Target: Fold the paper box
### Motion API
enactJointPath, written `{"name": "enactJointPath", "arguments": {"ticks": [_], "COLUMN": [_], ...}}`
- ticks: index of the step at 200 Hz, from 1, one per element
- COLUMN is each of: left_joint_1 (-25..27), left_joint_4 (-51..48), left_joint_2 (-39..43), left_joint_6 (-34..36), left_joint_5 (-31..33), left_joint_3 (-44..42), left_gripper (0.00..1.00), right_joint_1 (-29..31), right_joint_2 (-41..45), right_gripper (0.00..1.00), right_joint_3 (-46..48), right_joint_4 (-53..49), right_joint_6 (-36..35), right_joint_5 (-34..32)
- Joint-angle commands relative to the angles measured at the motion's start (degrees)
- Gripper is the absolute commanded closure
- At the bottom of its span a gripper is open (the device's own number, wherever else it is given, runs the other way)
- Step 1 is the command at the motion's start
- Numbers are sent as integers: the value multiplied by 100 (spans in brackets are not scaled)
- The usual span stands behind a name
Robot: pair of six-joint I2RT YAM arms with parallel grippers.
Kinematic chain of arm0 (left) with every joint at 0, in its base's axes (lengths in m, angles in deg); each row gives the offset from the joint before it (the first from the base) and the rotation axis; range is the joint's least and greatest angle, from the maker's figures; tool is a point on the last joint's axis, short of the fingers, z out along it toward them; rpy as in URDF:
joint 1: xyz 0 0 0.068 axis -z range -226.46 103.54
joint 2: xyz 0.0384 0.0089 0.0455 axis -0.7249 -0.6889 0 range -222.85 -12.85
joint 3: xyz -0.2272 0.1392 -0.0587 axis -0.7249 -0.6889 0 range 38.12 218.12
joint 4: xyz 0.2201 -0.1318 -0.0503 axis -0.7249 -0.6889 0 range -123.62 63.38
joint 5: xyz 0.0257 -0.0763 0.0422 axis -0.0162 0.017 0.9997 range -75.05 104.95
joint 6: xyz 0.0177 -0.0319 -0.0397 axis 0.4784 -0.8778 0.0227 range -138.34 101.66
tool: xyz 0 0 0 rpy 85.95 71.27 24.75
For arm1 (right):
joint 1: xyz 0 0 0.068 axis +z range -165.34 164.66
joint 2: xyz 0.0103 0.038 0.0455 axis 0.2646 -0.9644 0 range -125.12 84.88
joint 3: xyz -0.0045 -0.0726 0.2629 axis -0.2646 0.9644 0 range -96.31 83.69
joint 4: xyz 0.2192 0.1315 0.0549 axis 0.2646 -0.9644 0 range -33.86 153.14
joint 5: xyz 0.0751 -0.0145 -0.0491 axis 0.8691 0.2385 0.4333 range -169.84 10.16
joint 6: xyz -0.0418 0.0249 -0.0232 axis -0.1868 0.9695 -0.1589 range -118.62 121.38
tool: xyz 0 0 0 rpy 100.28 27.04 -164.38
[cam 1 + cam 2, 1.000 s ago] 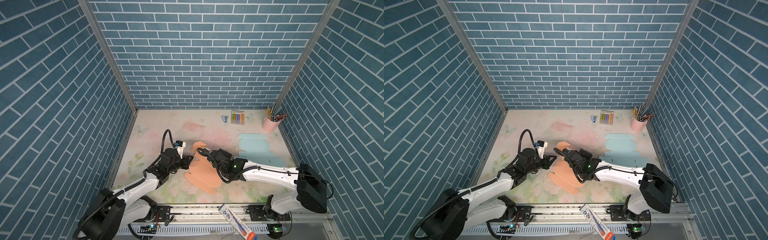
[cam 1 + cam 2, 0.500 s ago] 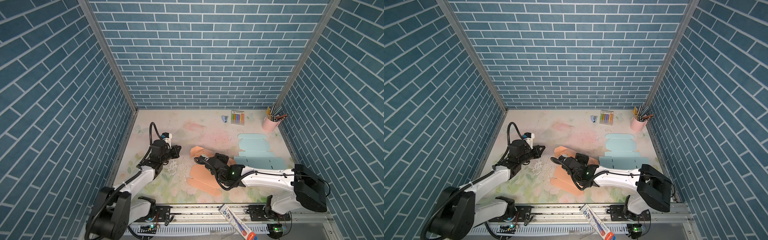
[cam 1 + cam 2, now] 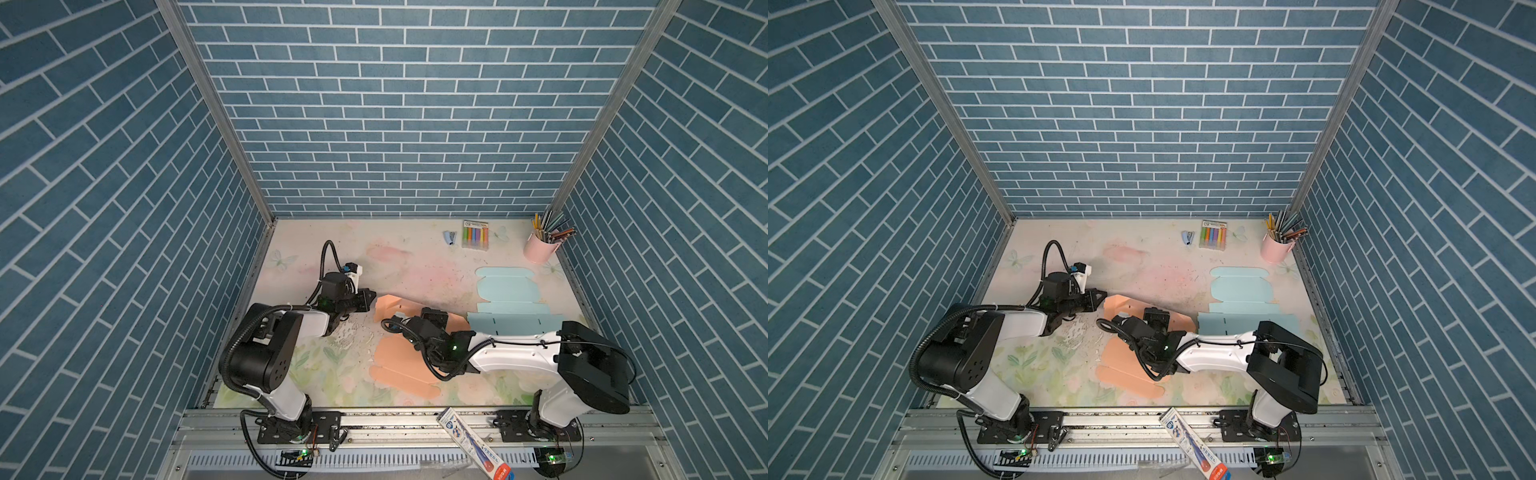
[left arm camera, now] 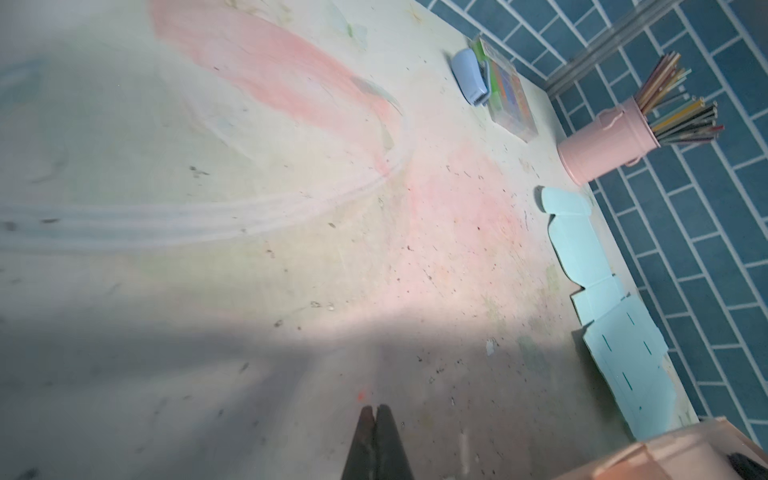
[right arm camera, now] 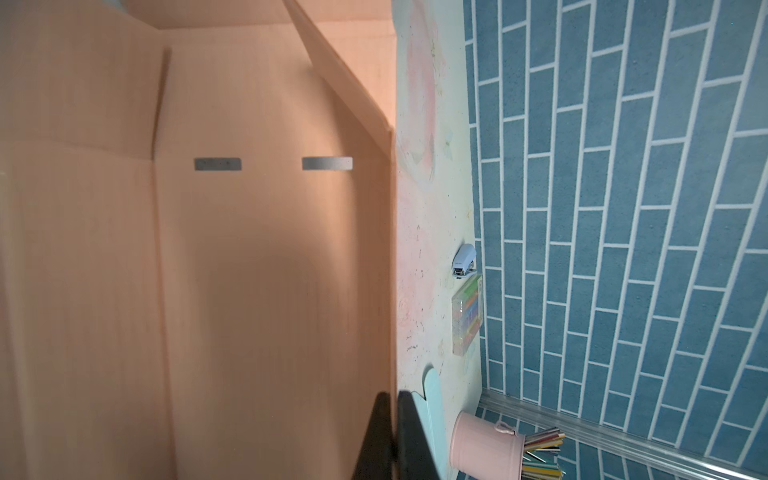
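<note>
Two grippers, both clenched. On the left gripper [image 4: 376, 412] the tips are pressed together with nothing between them, low over the bare table [image 4: 291, 249]. The orange paper box [image 3: 401, 365] sits just beside those tips, on the side toward the right arm. Its raised flap [image 3: 388, 307] is the nearest part, with a small gap and no contact visible in both top views. On the right gripper [image 5: 394, 401] the fingers are closed, low over the box's slotted panel [image 5: 270, 249], tips right at that panel's far edge. Can't tell if paper is pinched between them. The rest of the box spreads flat beneath and behind the right wrist. A light blue blank [image 3: 505, 286] lies flat past the right gripper, toward the right wall. The pencil cup [image 3: 539, 249], marker pack [image 3: 475, 235] and stapler [image 3: 449, 237] are well beyond both grippers, by the back wall.
</note>
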Motion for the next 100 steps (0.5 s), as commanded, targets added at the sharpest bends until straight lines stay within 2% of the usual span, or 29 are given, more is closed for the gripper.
{"name": "enactJointPath", "arguments": {"ticks": [1,26,61,100], "left_joint_1": [192,322,588,837], "left_joint_4": [352,401,421,398], "left_joint_2": [-36,124,622,946], "left_joint_6": [251,267,157,102], "left_joint_5": [-225,-254,-174,-110], "left_joint_3": [61,-221,-707,-973], "left_gripper": [100,100,100,100], "right_joint_1": [-13,-26,-5,152], "right_joint_2": [-91,-49,187,260], "right_gripper": [100,100,100,100], "right_joint_3": [172,312,440,811], "right_joint_4": [473,1010,1298,2337], "right_joint_6": [-548,-989,-1165,-1940], "right_joint_5": [70,-87,-114,-418]}}
